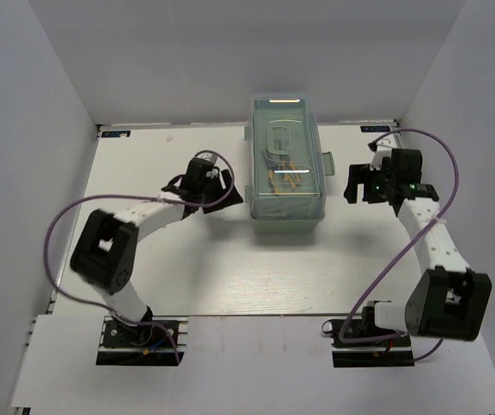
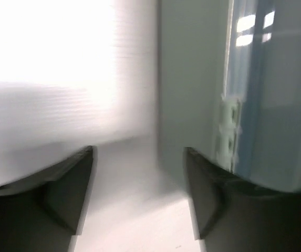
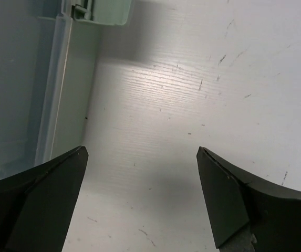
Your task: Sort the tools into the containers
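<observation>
The toolbox [image 1: 286, 203] is pale green with a see-through lid [image 1: 286, 130]. Yellow handles [image 1: 290, 179] show inside. The table [image 1: 230, 277] is white with tiny dark marks. The left arm [image 1: 148, 212], at nine o'clock of the toolbox, and the right arm [image 1: 437, 246], at three, are white and black, with purple cables [image 1: 50, 233].

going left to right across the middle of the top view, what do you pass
left gripper → toolbox → right gripper
</observation>
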Robot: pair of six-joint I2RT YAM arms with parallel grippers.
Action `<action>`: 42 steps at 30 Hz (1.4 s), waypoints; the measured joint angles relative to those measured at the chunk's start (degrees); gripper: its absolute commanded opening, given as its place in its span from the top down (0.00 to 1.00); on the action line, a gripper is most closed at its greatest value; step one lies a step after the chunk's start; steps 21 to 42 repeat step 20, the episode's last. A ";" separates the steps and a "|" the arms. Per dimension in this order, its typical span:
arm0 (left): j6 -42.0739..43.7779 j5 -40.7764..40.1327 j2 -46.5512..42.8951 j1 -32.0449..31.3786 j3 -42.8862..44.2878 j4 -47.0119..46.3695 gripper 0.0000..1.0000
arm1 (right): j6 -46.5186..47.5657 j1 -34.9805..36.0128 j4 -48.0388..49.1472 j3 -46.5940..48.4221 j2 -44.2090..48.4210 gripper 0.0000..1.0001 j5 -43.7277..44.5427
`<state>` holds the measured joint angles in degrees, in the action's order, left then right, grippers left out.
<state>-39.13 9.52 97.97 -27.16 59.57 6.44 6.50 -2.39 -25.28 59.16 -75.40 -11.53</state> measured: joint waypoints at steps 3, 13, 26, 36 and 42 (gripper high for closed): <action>3.45 -6.08 -9.73 0.22 -1.09 6.29 0.00 | -1.03 0.00 2.82 -3.28 5.07 0.09 0.31; 25.94 -7.50 -35.15 -0.42 -1.95 13.25 0.00 | -9.44 0.00 6.45 -12.04 17.03 0.09 0.92; 33.64 -8.02 -49.24 -0.42 -15.91 13.60 0.00 | -10.40 0.00 5.77 -20.46 26.43 0.09 -1.07; 33.64 -8.02 -49.24 -0.42 -15.91 13.60 0.00 | -10.40 0.00 5.77 -20.46 26.43 0.09 -1.07; 33.64 -8.02 -49.24 -0.42 -15.91 13.60 0.00 | -10.40 0.00 5.77 -20.46 26.43 0.09 -1.07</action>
